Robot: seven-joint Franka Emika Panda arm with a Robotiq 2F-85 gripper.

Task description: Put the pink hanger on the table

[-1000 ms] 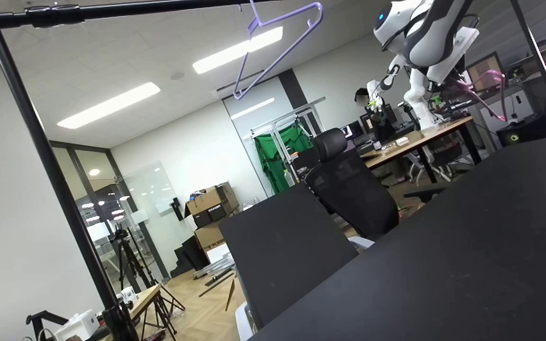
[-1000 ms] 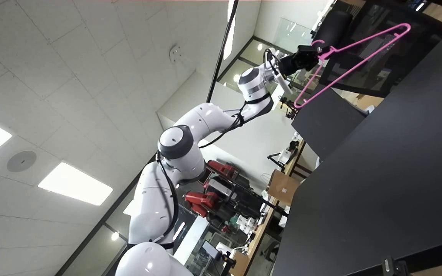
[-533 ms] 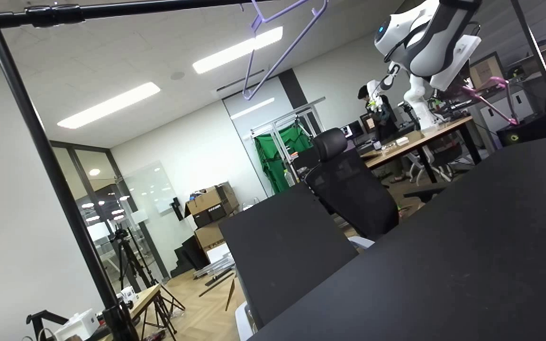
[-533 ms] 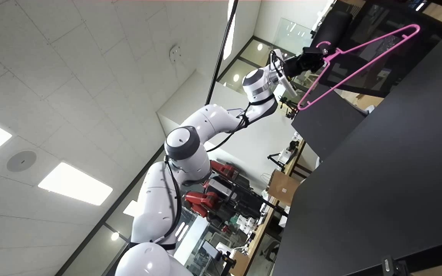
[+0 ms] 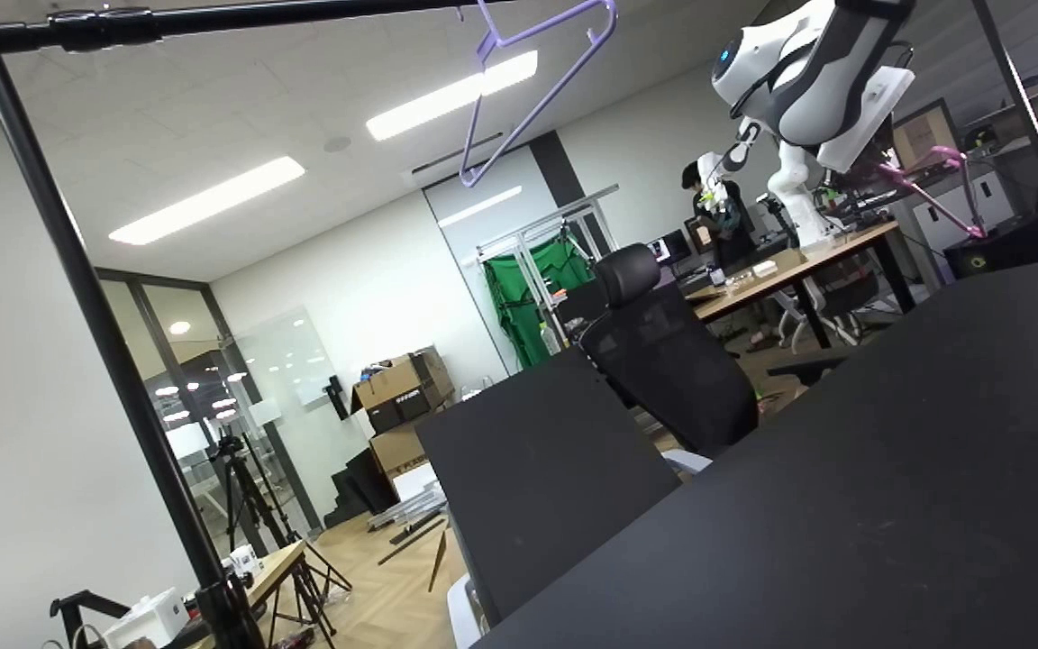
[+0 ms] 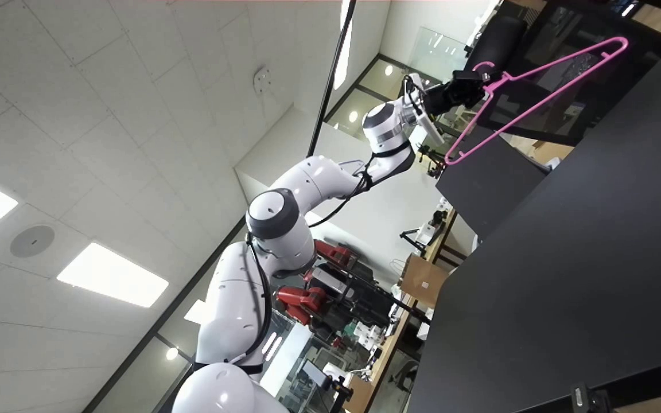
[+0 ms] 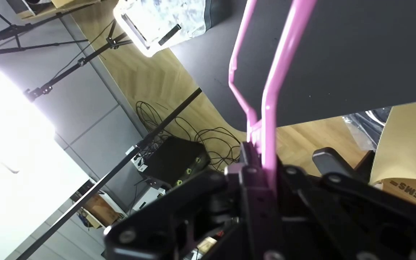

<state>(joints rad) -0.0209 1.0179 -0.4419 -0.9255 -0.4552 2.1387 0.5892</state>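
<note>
Pink hanger (image 7: pixel 268 119) is pinched near its hook in my gripper (image 7: pixel 262 164), jaws narrow around it; it hangs in the air, apart from the black table (image 6: pixel 548 258). Around me: office chair (image 6: pixel 496 43) beyond my jaws, behind the hanger in an exterior view. Silvery thing (image 7: pixel 190 16) at the table's edge, well past my jaws, too glary to name. Black pole (image 7: pixel 110 177) off to one side; black box (image 7: pixel 177 159) on the floor (image 7: pixel 161 77) and cardboard box (image 7: pixel 406 144), both past my jaws. Lavender hanger (image 5: pixel 539 113) under a rail (image 5: pixel 240 19), well apart from me.

Look: thin, glossy, triangular, small hook, little pegs near both ends of the long bar, which sits away from my jaws.

Views: whole triangle shows in an exterior view; wrist view has it foreshortened, cut off by the frame. Loose cables (image 7: pixel 155 143) show in wrist view only. Workbench (image 5: pixel 821 258), second robot arm (image 5: pixel 791 185) and person (image 5: pixel 726 216), far from my jaws, show in an exterior view; red machines (image 6: pixel 300 299) behind my arm (image 6: pixel 284 232) in an exterior view.
</note>
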